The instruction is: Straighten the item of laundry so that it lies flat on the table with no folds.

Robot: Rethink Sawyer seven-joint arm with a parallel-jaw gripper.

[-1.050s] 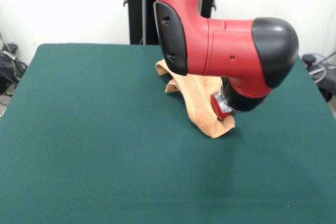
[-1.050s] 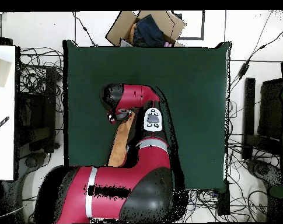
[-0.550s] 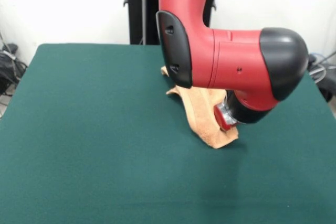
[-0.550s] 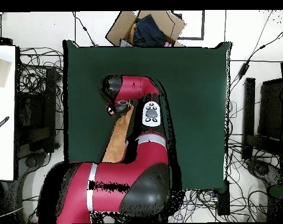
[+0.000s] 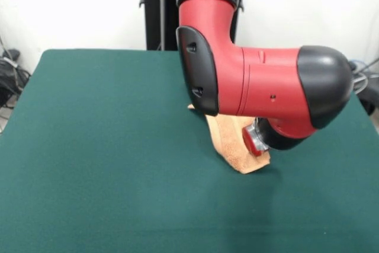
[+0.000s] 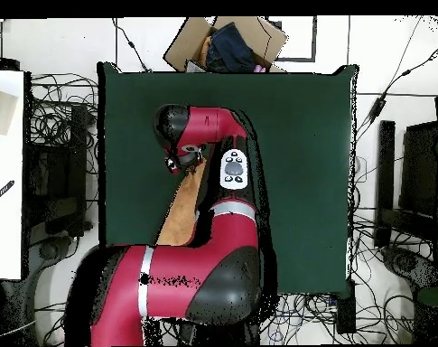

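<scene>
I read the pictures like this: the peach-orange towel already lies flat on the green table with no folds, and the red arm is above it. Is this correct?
Not quite. The front view shows the towel is not flat: it is bunched and raised into folds under the red arm. The rest holds: it is peach-orange, on the green table, with the arm above it.

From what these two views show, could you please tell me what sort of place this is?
Probably a robotics lab. A red and black robot arm works over a large table covered in dark green felt-like cloth, where a peach-orange terry towel lies bunched. Tangled cables cover the floor around it.
</scene>
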